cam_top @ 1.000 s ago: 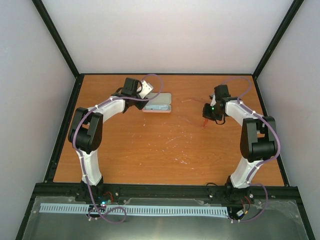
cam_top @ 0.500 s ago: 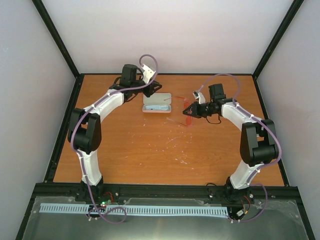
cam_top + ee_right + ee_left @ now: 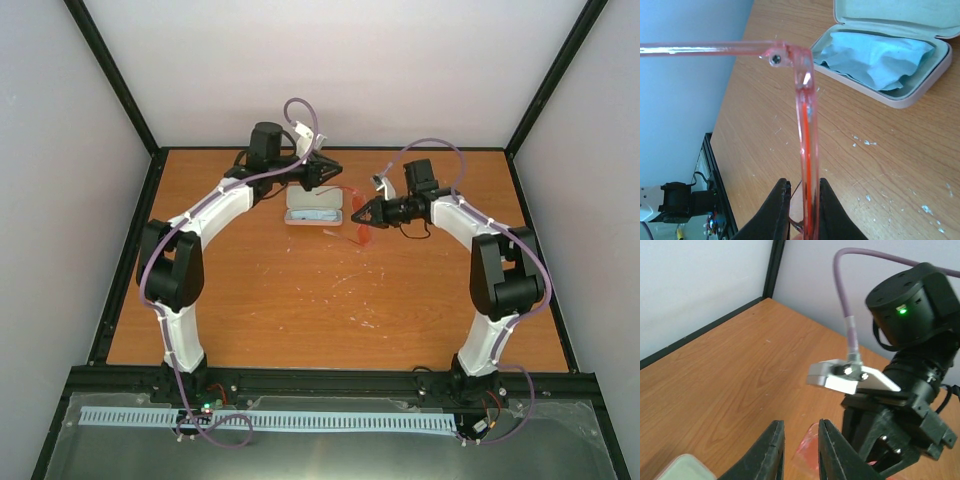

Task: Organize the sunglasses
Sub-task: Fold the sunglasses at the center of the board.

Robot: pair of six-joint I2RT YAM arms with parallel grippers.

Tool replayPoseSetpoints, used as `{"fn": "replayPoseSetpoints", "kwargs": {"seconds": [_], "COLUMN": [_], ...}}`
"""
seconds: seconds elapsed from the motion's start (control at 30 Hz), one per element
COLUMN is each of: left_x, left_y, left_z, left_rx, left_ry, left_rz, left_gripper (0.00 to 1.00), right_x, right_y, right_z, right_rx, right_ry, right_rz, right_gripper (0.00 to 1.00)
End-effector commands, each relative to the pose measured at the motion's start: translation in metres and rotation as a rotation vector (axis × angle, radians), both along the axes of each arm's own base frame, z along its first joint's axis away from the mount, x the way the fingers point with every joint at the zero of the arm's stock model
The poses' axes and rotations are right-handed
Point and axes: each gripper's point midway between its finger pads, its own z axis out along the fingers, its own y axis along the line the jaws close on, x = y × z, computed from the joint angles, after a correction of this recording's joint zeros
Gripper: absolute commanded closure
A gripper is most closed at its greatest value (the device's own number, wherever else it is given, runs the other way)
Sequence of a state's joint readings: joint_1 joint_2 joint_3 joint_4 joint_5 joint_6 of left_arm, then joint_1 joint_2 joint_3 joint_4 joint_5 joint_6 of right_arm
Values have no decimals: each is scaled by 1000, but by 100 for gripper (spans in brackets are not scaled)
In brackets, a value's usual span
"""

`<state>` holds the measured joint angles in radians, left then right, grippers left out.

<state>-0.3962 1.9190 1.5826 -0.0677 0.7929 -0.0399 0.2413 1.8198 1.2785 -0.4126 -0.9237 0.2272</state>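
Observation:
My right gripper (image 3: 361, 214) is shut on the sunglasses (image 3: 357, 236), thin translucent red-pink, and holds them above the table just right of the open case (image 3: 290, 216). In the right wrist view the frame (image 3: 807, 145) runs straight up from between my fingers (image 3: 781, 210), with one arm folded out to the left. My left gripper (image 3: 335, 170) hovers behind the case, close to the sunglasses' raised arm. Its jaws stand a little apart in the left wrist view (image 3: 801, 452), with a pink piece of the sunglasses (image 3: 807, 460) showing in the gap against the right finger.
The pink case lies open in the right wrist view (image 3: 900, 102) with the light blue cloth (image 3: 880, 57) crumpled inside; the cloth also shows from the top (image 3: 315, 213). The right arm's wrist (image 3: 910, 385) fills the right of the left wrist view. Black frame rails edge the orange table (image 3: 300, 300).
My right gripper has carried the sunglasses left from the table's right side to beside the case. My left gripper has swung right, off the case, toward the sunglasses.

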Motion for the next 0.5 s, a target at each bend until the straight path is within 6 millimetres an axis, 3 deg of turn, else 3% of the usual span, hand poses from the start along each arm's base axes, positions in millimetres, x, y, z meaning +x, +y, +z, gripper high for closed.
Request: {"fn": "replayPoseSetpoints", "kwargs": {"seconds": [0.0, 0.2, 0.47], "left_x": [-21, -38, -44], "left_y": [-13, -22, -24], "left_z": [34, 27, 14], "left_rx": [-58, -57, -49], "left_ry": [-37, -14, 7], "left_rz": [-50, -82, -92], "left_gripper": [78, 80, 81], "right_x": [9, 26, 47], "right_y": [12, 15, 26], "right_z": [12, 20, 57], "right_rx": [24, 35, 139], "right_ry": [-40, -57, -111], "right_rz": [14, -16, -19], "right_gripper": [97, 97, 97]}}
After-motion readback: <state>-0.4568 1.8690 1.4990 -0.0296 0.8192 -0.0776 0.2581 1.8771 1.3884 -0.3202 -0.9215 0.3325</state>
